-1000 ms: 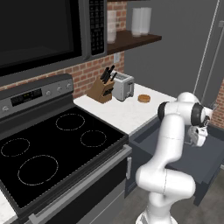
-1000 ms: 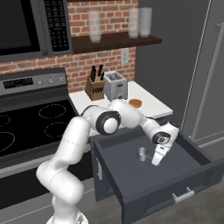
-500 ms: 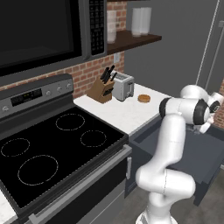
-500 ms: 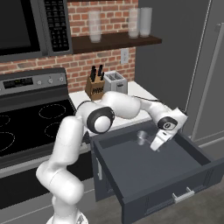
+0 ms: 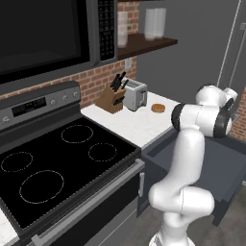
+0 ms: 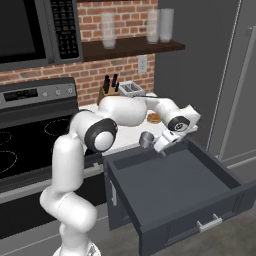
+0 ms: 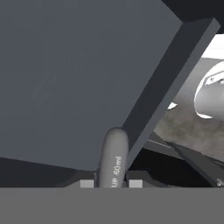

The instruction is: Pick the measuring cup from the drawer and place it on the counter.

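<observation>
Tool (image 6: 161, 146) closed on cup (image 6: 147, 140) handle; handle sits between fingertips in hand view (image 7: 113, 164). Cup held in air above rear left of open drawer (image 6: 200, 200), near surface (image 6: 132, 137) edge, bowl pointing toward stove. Brown disc (image 5: 158, 108) and toaster (image 5: 134, 94) on surface.

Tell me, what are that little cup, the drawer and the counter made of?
The cup, held by its handle in the hand, looks like brushed grey metal: dull silvery sheen, with print on the handle in the hand view. The drawer seems matte dark grey, painted wood or laminate, I can't tell which. The counter looks like smooth white stone or composite, plain and unpatterned.
</observation>
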